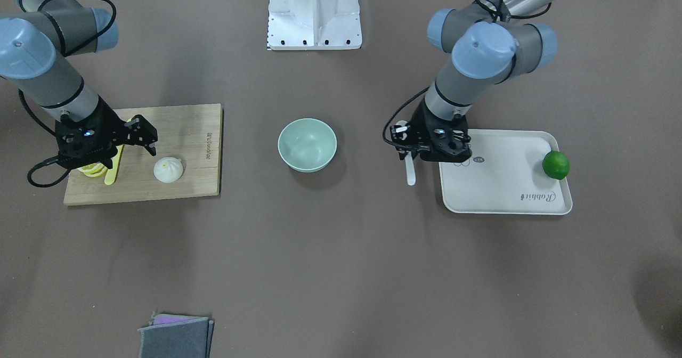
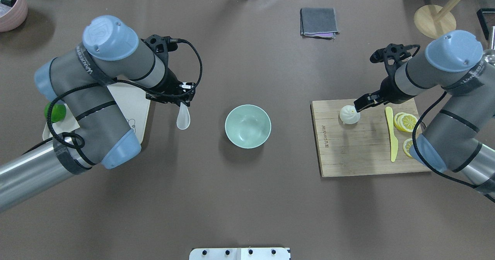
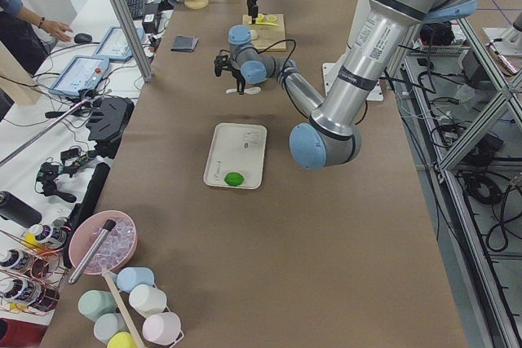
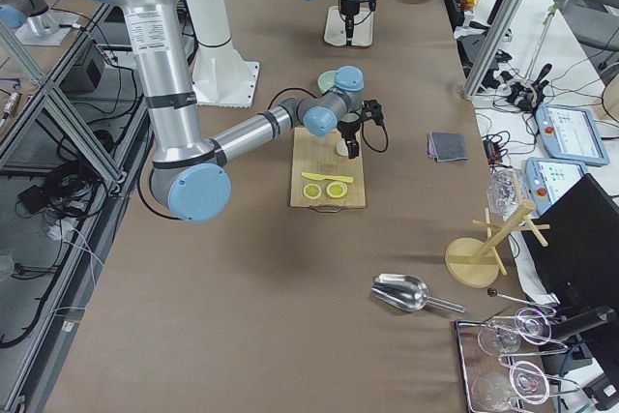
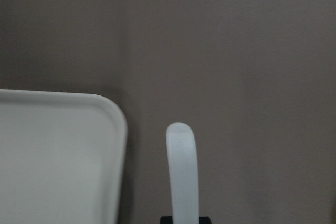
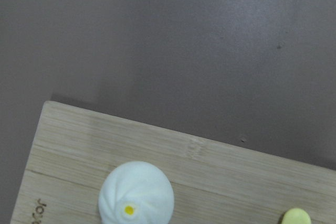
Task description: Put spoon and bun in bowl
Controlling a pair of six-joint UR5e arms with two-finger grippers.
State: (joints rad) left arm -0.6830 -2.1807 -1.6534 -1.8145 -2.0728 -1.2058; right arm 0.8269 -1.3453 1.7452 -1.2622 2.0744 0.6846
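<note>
Wrist views' bottom edges crop the spoon and bun.

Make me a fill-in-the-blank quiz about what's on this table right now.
1. The bun sits on the wooden ____.
2. The left arm's jaws grip the white ____.
3. The mint-green bowl is ____.
4. The lime lies on the cream ____.
Missing words: board; spoon; empty; tray.

Grey arms w/ blue joint caps, blk cables, blk fingers.
</note>
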